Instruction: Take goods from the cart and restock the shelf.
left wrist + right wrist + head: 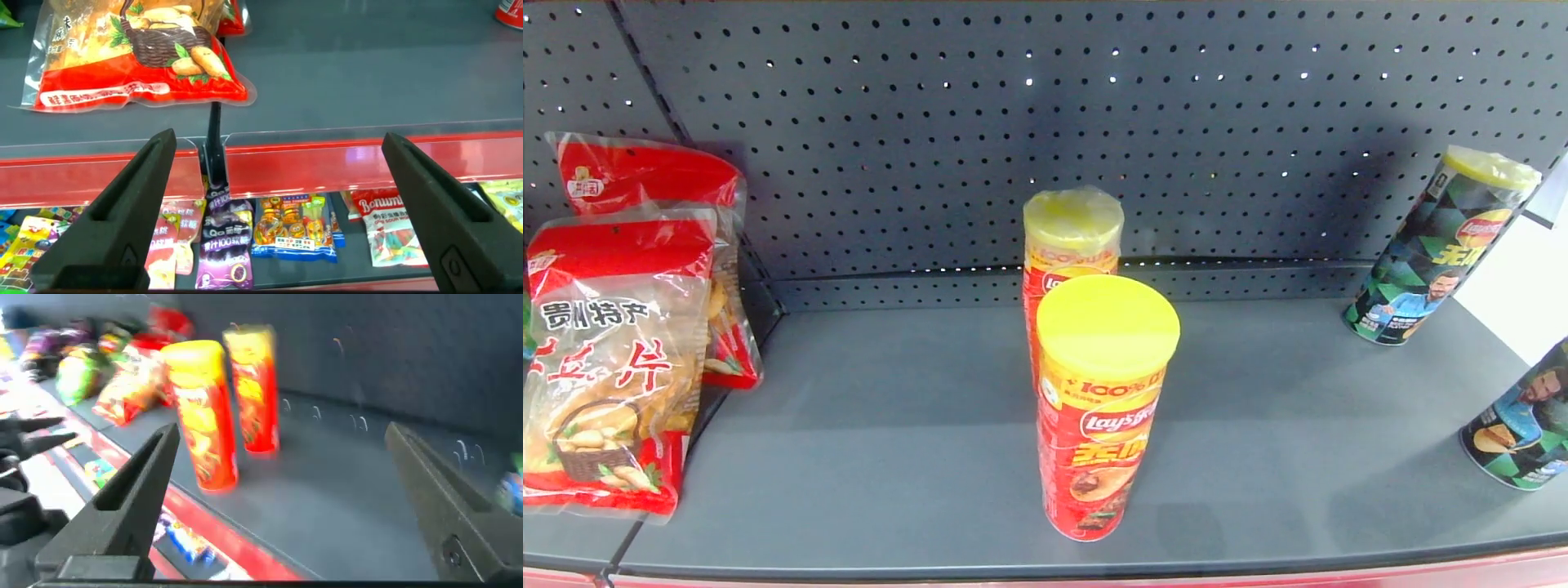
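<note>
Two red chip cans with yellow lids stand upright mid-shelf, one in front and the other right behind it. In the right wrist view the same front can and rear can stand ahead of my right gripper, which is open, holds nothing and hangs short of the shelf's front edge. My left gripper is open with nothing in it, facing the red shelf lip below a potato-chip bag.
Two chip bags lean at the shelf's left end. Two dark green cans stand tilted at the right. Grey shelf floor lies bare on both sides of the red cans. Candy packets fill the lower shelf.
</note>
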`<state>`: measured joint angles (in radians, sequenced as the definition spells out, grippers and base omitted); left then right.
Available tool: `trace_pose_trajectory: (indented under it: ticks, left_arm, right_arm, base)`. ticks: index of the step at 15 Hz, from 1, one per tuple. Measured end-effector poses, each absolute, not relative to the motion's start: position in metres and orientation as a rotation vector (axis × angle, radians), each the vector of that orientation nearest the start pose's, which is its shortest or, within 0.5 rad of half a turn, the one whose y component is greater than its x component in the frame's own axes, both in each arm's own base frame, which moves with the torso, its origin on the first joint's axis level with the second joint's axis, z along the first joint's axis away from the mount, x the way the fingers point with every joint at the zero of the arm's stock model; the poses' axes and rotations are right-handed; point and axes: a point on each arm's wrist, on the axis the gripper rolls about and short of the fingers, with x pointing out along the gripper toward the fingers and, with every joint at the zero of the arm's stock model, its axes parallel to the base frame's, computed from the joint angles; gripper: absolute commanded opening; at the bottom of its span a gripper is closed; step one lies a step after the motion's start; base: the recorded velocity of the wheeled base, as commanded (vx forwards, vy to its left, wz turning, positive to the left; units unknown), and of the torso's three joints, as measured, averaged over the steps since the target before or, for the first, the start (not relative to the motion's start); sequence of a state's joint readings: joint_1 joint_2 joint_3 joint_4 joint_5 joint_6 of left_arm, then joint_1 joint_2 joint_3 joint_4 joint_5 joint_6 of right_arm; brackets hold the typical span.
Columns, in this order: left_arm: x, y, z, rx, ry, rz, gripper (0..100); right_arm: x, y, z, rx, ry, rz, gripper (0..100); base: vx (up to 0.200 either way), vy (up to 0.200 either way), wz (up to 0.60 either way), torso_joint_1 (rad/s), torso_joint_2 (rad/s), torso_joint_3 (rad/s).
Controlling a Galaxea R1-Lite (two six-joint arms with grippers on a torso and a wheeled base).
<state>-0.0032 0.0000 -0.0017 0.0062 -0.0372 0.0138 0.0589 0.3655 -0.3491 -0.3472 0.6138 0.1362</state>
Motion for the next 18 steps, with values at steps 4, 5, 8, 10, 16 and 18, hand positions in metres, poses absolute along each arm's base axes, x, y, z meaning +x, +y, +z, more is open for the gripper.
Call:
trace_pose_trajectory:
  ticks: [4,5,8,10,16,18]
  left_arm:
    - [-0.023,-0.001,0.075,0.014,0.004,-0.040,100]
    - [-0.023,-0.001,0.075,0.014,0.004,-0.041,100]
    - [-0.023,-0.001,0.075,0.014,0.004,-0.041,100]
    - [-0.023,-0.001,0.075,0.014,0.004,-0.042,100]
    - [-0.023,-0.001,0.075,0.014,0.004,-0.040,100]
    - [-0.023,-0.001,0.075,0.015,0.004,-0.041,100]
  right_arm:
    - [-0.024,0.015,0.229,-0.028,-0.357,0.575,100]
    - [-0.021,0.016,0.229,-0.032,-0.342,0.585,100]
    - [-0.013,0.019,0.225,-0.050,-0.261,0.797,100]
    - [-0.005,0.020,0.219,-0.045,-0.180,0.994,100]
    - [0.041,0.023,0.209,0.080,0.015,1.148,100]
    - [0.062,0.027,0.208,0.104,0.054,1.173,100]
  base:
    - [0.000,0.000,0.00,0.000,0.00,0.000]
    - [0.000,0.000,0.00,0.000,0.00,0.000]
    - [0.000,0.000,0.00,0.000,0.00,0.000]
    - [0.000,0.000,0.00,0.000,0.00,0.000]
    - [0.000,0.000,0.00,0.000,0.00,0.000]
    - [0.000,0.000,0.00,0.000,0.00,0.000]
